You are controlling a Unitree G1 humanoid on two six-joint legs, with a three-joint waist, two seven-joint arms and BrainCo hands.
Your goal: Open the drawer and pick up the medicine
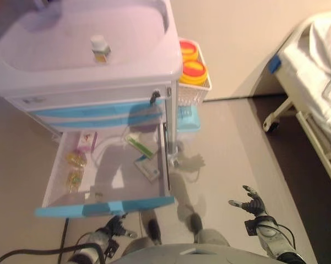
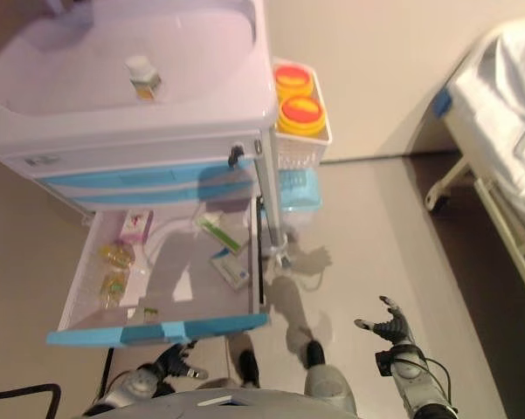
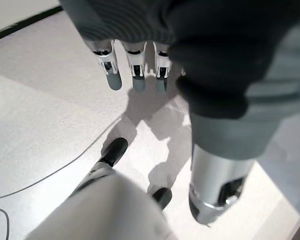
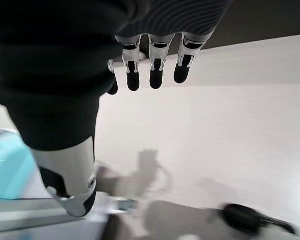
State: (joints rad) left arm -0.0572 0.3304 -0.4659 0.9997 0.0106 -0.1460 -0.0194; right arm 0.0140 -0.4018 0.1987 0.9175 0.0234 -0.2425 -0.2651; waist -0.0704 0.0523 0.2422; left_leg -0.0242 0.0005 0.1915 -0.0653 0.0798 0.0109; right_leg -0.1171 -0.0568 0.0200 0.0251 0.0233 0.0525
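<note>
A cart drawer [image 1: 107,208] with a blue front stands pulled out. Inside lie a pink box [image 1: 88,141], yellow blister packs [image 1: 75,159], a green-and-white box [image 1: 140,145] and a small white box [image 1: 147,168]. A small medicine bottle [image 1: 101,48] stands on the cart top [image 1: 55,60]. My left hand [image 1: 114,226] hangs low below the drawer front, fingers relaxed, holding nothing. My right hand [image 1: 252,203] is out to the right over the floor, fingers spread and empty.
Two yellow tubs with red lids [image 1: 193,69] sit in a white basket on the cart's right side. A blue bin [image 1: 188,118] hangs below it. A bed with white sheets [image 1: 319,66] stands at the far right.
</note>
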